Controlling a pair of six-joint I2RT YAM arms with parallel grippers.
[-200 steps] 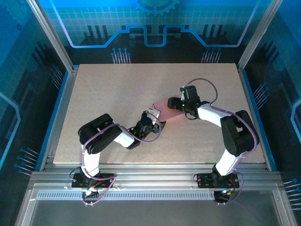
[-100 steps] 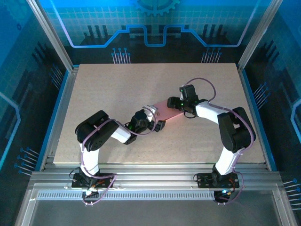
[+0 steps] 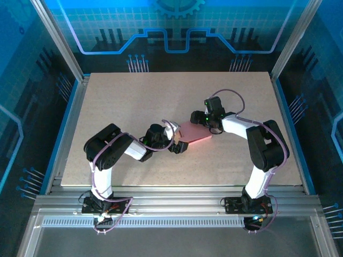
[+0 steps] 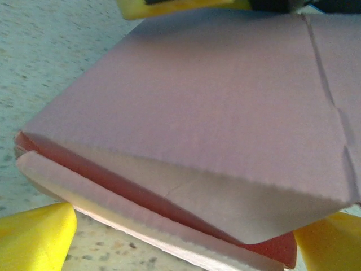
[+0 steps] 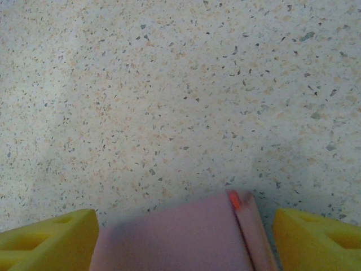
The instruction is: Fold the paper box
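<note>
The pink paper box [image 3: 194,133] lies folded flat on the speckled table [image 3: 134,96], between the two arms. My left gripper [image 3: 178,144] is at its near-left end and stands open. In the left wrist view the paper box [image 4: 214,101] shows its open end close up, layered flaps slightly apart, with my left gripper [image 4: 183,243] spread past both lower corners. My right gripper [image 3: 202,120] is over the far-right end. It is open astride the paper box [image 5: 180,237]; the left of its yellow fingers [image 5: 45,240] is against the card, the right one stands off it.
Aluminium frame rails [image 3: 177,197] run along the near edge, and blue panels wall in the other sides. Bare tabletop [image 5: 169,90] stretches beyond the box on the right gripper's side. A yellow finger [image 4: 175,5] of the other arm shows beyond the box's far edge.
The box has come down from a tilted pose to lie flat, shifted a little nearer. My left gripper has opened wider. The right gripper followed the box down.
</note>
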